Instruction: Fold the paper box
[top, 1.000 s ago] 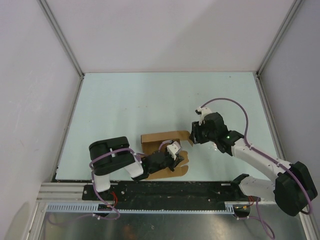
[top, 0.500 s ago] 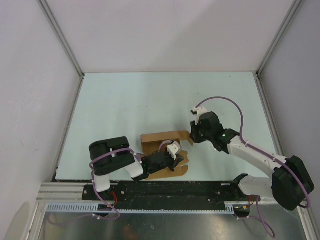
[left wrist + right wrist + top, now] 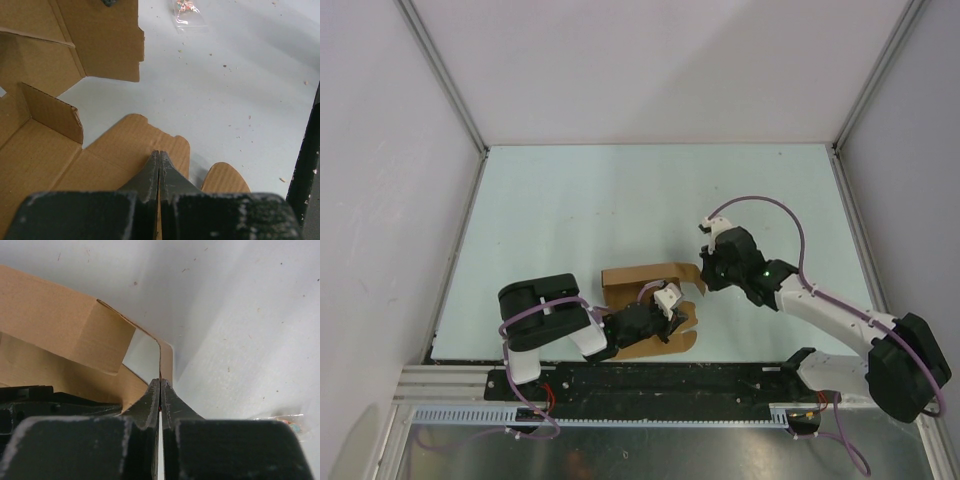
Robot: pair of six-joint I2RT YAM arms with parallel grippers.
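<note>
Plain brown thin cardboard, only part-formed: the paper box (image 3: pixel 630 277). Sits on the pale table (image 3: pixel 620 200) close to the near edge, between the two arms and nearer the left one. Stands up along its far side as one long wall, with a flat panel spread toward the arm bases and rounded tabs at the panel's right end. From the left wrist, shows as the paper box (image 3: pixel 50 165) with a ribbed inner face, a short upright flap at one corner and a notched panel raised behind. From the right wrist, shows as the paper box (image 3: pixel 60 330) with a folded block of wall and a narrow strip curling out from its end.

Reaching in low over the flat panel, the left gripper (image 3: pixel 672 312). In its own view, the left gripper (image 3: pixel 159 156) with fingers pressed tight together, nothing held between them, the tips just over the panel by the rounded tabs.

At the right end of the upright wall, the right gripper (image 3: pixel 703 278). In its own view, the right gripper (image 3: pixel 160 384) likewise closed, pinching the narrow strip edge-on at the fingertips.

Well apart from the cardboard, on bare table, a small clear plastic scrap (image 3: pixel 187 12).
</note>
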